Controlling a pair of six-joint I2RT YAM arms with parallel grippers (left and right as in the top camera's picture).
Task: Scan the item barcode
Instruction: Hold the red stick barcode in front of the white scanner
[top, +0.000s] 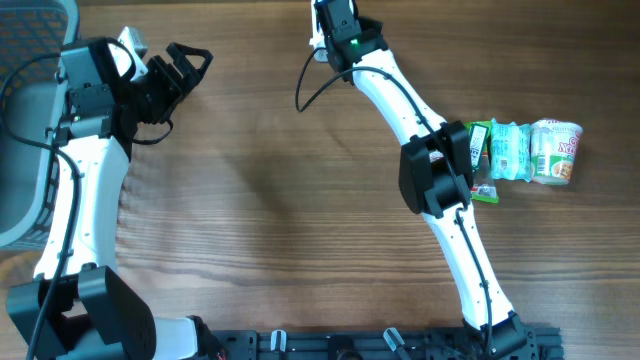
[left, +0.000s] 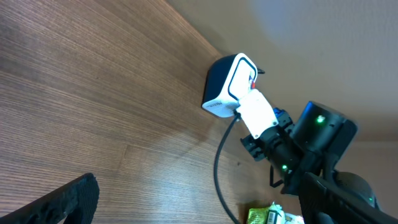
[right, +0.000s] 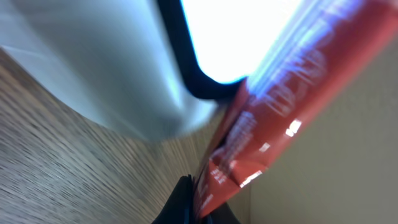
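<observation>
Right jaws: closed on the bottom corner of a red packet (right: 280, 112). The dark tips pinch its crimped end at the foot of the right wrist view.
Left jaws: spread wide and empty, at the upper left of the overhead view. Two dark fingers show in the left wrist view.
Packet, place: at the far edge of the table (top: 250, 220), top centre of the overhead view. It sits under the wrist of the right arm (top: 440, 170), so the overhead camera does not show it.
Packet, long axis: slants from the jaws at lower left to the upper right of the right wrist view, with white print running along it.
Scanner (left: 227, 87): a white and dark blue unit on the table, with a black cable (left: 219, 168) trailing from it.
Packet to scanner: the lit window (right: 230, 31) is up and a little right of the jaws, and the packet lies just beside its black rim. Whether they touch cannot be told.
Barcode: not made out, as the print is blurred.
Nearer arm: the right one, at the scanner. The left jaws point toward it from well apart.
Next move, judged: probably a small roll about the packet's long axis, to turn a printed face to the window.
Other items: green packets (top: 505, 150) and a noodle cup (top: 555, 150) lie by the right arm's elbow.
</observation>
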